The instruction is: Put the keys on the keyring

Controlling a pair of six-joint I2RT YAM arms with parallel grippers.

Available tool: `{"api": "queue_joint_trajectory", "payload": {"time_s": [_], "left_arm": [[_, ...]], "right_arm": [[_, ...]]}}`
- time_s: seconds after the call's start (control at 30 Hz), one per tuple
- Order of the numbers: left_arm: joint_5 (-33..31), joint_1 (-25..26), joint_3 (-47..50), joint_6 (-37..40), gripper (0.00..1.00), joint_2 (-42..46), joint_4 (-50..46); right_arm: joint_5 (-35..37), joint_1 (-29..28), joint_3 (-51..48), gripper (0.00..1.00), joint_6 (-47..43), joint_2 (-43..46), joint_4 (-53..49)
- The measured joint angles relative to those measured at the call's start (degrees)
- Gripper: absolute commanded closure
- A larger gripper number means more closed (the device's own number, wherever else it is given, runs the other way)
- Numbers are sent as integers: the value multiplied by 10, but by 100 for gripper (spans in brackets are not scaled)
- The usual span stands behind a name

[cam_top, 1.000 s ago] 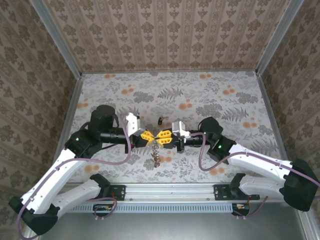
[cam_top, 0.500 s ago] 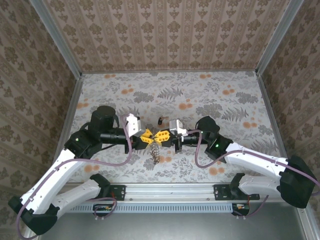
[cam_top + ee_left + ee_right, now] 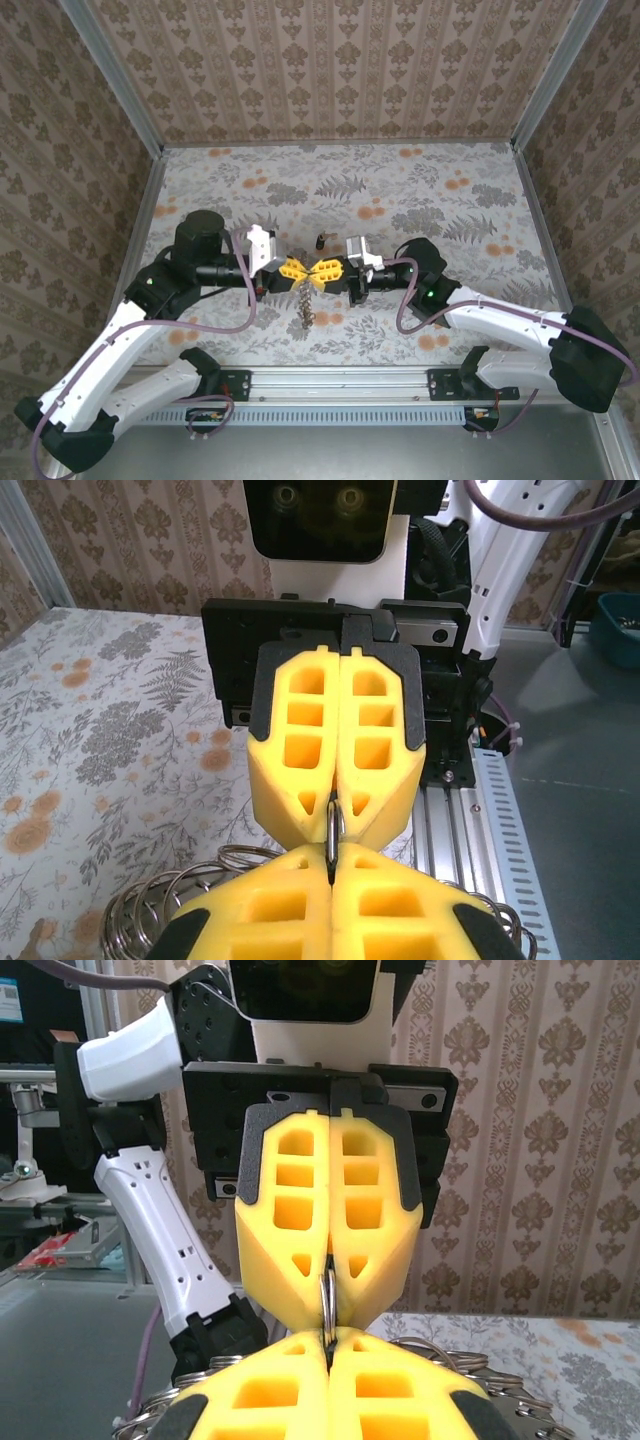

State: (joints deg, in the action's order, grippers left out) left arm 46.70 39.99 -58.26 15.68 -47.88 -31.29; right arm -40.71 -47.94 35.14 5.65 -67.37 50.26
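Note:
My two grippers meet tip to tip over the middle of the table. The left gripper point(image 3: 304, 272) and the right gripper point(image 3: 323, 270) are both shut on the keyring point(image 3: 332, 825), a thin metal ring seen edge-on between the yellow fingertips point(image 3: 326, 1300). A bunch of coiled wire loops point(image 3: 308, 305) hangs from it toward the table, and parts of it show beside my fingers point(image 3: 165, 905) point(image 3: 450, 1358). One tiny dark key point(image 3: 320, 240) lies on the cloth just beyond the grippers, apart from both.
A floral cloth point(image 3: 430, 200) covers the table, with patterned walls on three sides. The metal rail point(image 3: 340, 385) with the arm bases runs along the near edge. Open cloth lies behind and to either side of the grippers.
Both grippers stay tip to tip on the ring and have hardly moved. The right gripper has turned slightly. The hanging loops have shifted a little left.

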Motion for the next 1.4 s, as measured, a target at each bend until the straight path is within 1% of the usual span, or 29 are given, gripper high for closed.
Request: {"api": "queue_joint_trajectory", "payload": {"time_s": [0.03,0.13,0.17,0.33,0.43,0.6,0.77,0.8,0.9,1.0,1.03,1.07,1.1,1.13,1.4], "left_arm": [[0,0,0,0,100,0,-1],[-1,1,0,2,100,-1,-10],[-1,2,-2,5,100,-2,-17],[-19,5,-18,20,100,-13,-60],[-30,9,-22,26,100,-19,-74],[-50,20,-22,37,100,-23,-92],[-60,24,-22,41,100,-24,-95],[-61,24,-22,41,100,-24,-95],[-64,24,-22,41,100,-24,-94],[-66,24,-22,41,100,-24,-95],[-67,24,-22,41,96,-24,-95],[-67,24,-22,41,90,-23,-94],[-67,24,-22,40,87,-23,-92],[-66,24,-22,37,85,-21,-89],[-51,24,-10,25,85,0,-55]], "right_arm": [[0,0,1,93,-7,3,-10],[0,-3,9,83,-46,20,-68],[2,-4,14,81,-60,27,-90],[14,-7,49,80,-136,57,-222],[16,-7,62,79,-162,59,-264],[15,-7,67,80,-177,52,-297],[15,-7,74,80,-177,34,-309],[15,-7,75,82,-177,30,-311],[14,-8,76,100,-173,24,-312],[14,-9,77,100,-169,24,-311],[14,-9,77,100,-166,24,-310],[14,-9,76,100,-162,24,-308],[15,-9,75,100,-159,24,-302],[15,-9,73,100,-155,24,-293],[14,-9,41,100,-112,24,-192]]}}
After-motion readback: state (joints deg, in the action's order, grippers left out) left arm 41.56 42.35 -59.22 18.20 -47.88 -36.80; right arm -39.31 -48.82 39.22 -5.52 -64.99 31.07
